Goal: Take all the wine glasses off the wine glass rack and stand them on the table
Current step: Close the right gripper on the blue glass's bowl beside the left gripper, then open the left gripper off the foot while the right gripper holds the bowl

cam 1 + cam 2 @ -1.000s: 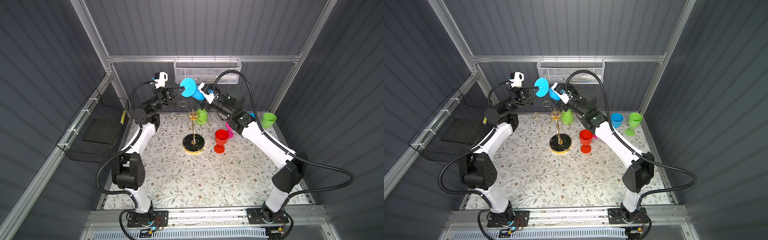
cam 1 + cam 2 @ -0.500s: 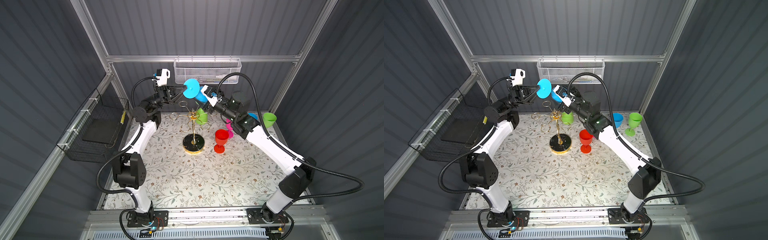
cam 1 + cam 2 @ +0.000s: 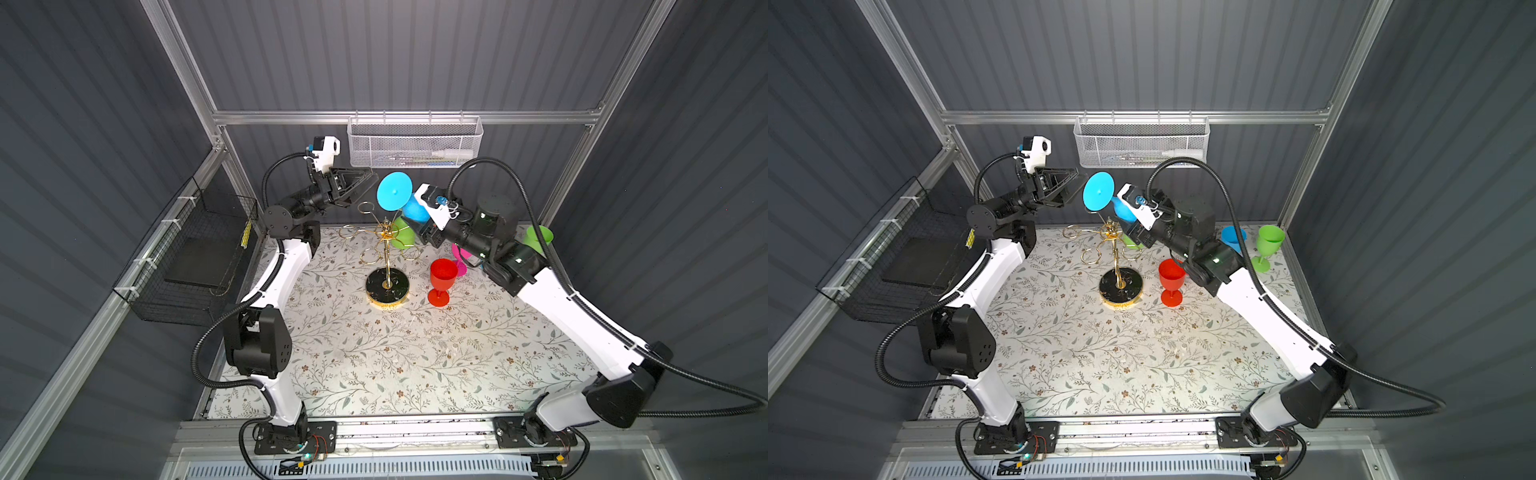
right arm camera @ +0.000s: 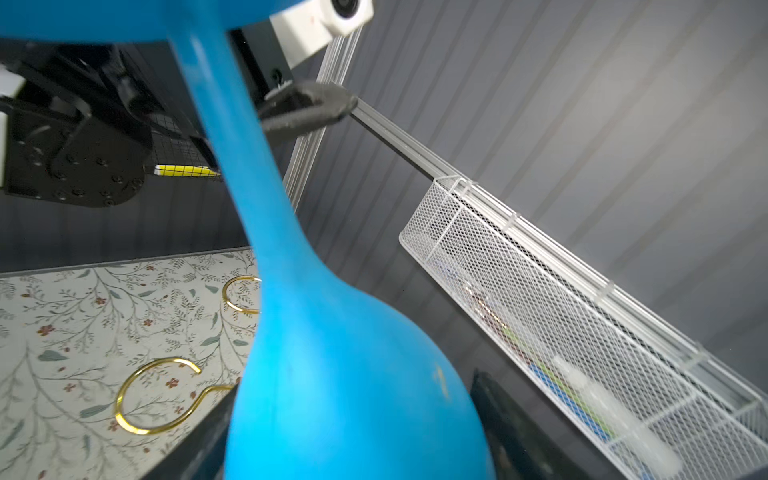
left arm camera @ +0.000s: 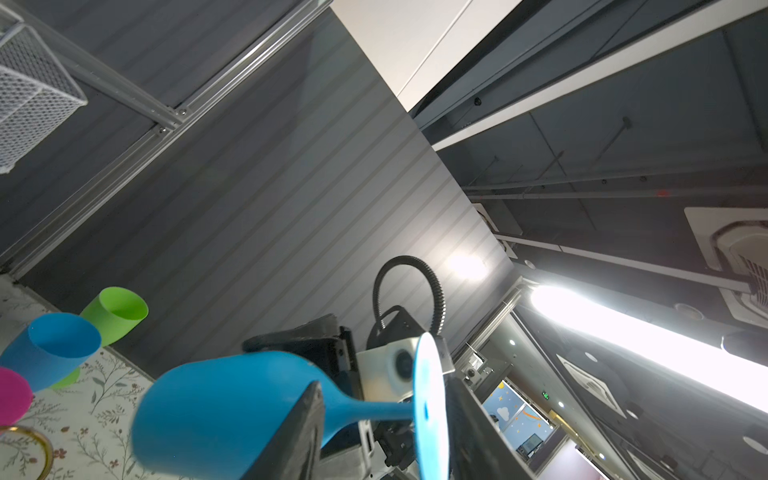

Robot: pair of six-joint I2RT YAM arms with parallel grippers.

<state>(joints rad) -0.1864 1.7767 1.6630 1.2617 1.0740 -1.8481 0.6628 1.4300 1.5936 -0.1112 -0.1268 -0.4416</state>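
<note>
A blue wine glass [image 3: 394, 191] [image 3: 1098, 192] is held tilted above the wine glass rack [image 3: 387, 249] [image 3: 1119, 266], its round foot facing the left arm. My right gripper [image 3: 419, 220] [image 3: 1127, 220] [image 4: 353, 436] is shut on its bowl [image 4: 332, 395]. My left gripper [image 3: 368, 185] [image 3: 1075, 187] [image 5: 378, 415] is open; the stem and foot [image 5: 430, 411] are just beyond its fingertips. A green glass [image 3: 402, 239] hangs from the gold rack. Gold loop arms [image 4: 158, 395] show in the right wrist view.
On the floral mat stand a red glass [image 3: 442, 276], a pink one [image 3: 459, 255], a blue one [image 3: 1233, 237] and a green one [image 3: 539, 237]. A white mesh basket [image 3: 413, 143] hangs on the back wall, just above both grippers. A black wire basket [image 3: 195, 257] hangs on the left wall.
My left gripper has opened off the blue glass's stem. The right gripper keeps hold of the bowl, and the glass has shifted slightly right and down.
</note>
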